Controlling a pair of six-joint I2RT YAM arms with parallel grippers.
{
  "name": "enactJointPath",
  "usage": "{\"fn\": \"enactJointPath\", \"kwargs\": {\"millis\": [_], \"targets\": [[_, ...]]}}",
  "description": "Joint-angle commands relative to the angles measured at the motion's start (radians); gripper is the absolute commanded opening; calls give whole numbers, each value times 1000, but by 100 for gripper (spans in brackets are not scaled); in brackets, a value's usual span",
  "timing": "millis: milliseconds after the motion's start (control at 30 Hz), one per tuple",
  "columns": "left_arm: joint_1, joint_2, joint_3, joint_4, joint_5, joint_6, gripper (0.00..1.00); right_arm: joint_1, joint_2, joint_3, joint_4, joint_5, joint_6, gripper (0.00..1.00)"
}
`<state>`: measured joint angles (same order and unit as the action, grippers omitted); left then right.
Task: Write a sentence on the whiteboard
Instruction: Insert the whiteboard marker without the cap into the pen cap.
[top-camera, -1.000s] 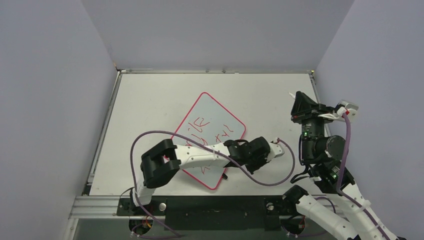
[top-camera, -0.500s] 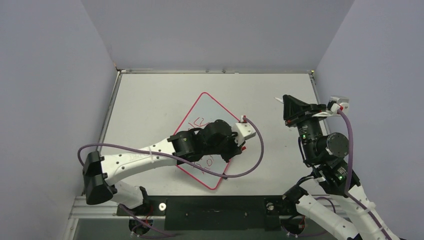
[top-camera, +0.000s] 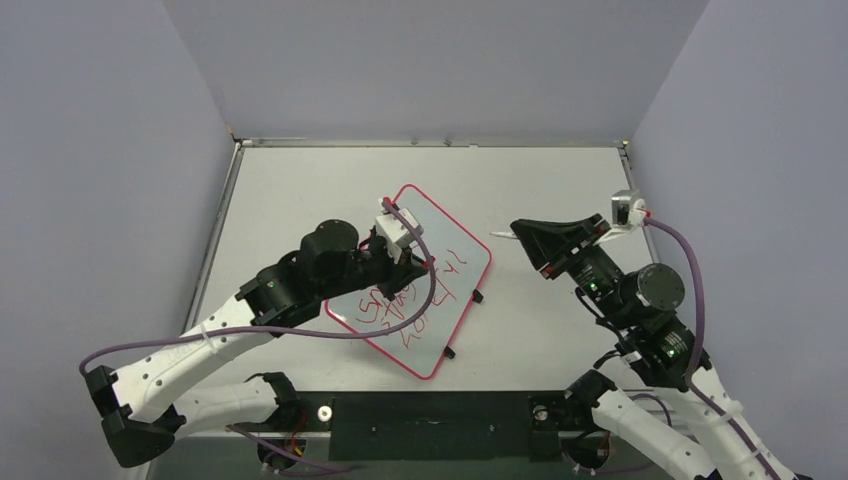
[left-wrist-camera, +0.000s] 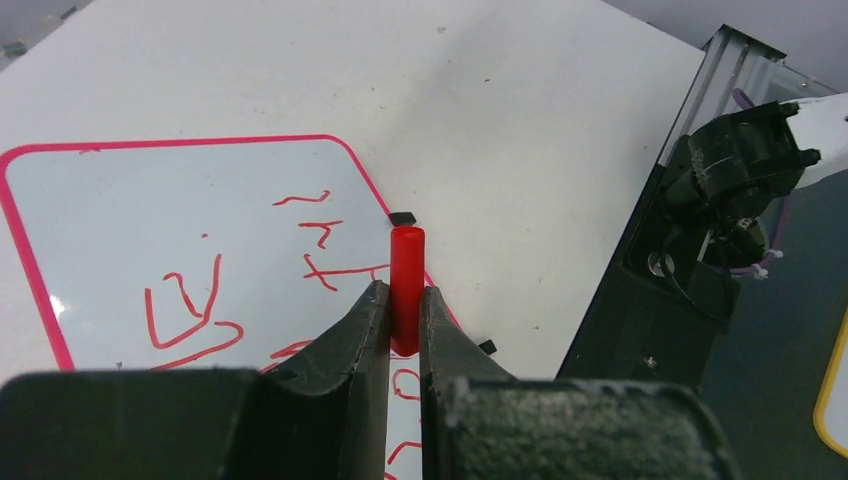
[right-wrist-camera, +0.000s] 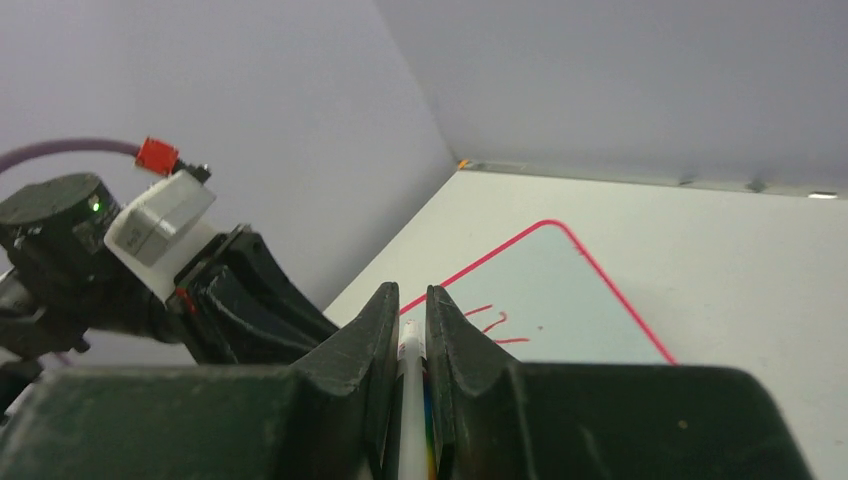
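The whiteboard lies turned like a diamond at the table's middle, with a red-pink border and two black clips on its right edge. The sentence is red scrawl across its lower half. It also shows in the left wrist view. My left gripper hovers over the board's middle, shut on a red marker cap. My right gripper is level just right of the board, shut on a white marker whose tip points at the board.
The table has a raised metal rim at the back and purple walls on three sides. My left arm's purple cable loops across the board's lower left. The black base rail runs along the near edge.
My left arm has swung from the board's lower right to its middle, uncovering the lettering. My right gripper has turned and moved left toward the board.
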<state>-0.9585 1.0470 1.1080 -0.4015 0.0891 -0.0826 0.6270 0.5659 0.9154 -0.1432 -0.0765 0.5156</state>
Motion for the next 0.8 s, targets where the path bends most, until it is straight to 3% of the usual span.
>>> {"fn": "enactJointPath", "kwargs": {"millis": [0, 100, 367, 767], "targets": [[25, -69, -9, 45, 126, 34, 0, -9, 90, -10, 101, -274, 103, 0], [26, -90, -23, 53, 176, 58, 0, -11, 139, -20, 172, -391, 164, 0], [29, -104, -28, 51, 228, 77, 0, 0, 221, -60, 307, -511, 239, 0], [33, -103, -34, 57, 220, 100, 0, 40, 249, -54, 245, -527, 189, 0]]}}
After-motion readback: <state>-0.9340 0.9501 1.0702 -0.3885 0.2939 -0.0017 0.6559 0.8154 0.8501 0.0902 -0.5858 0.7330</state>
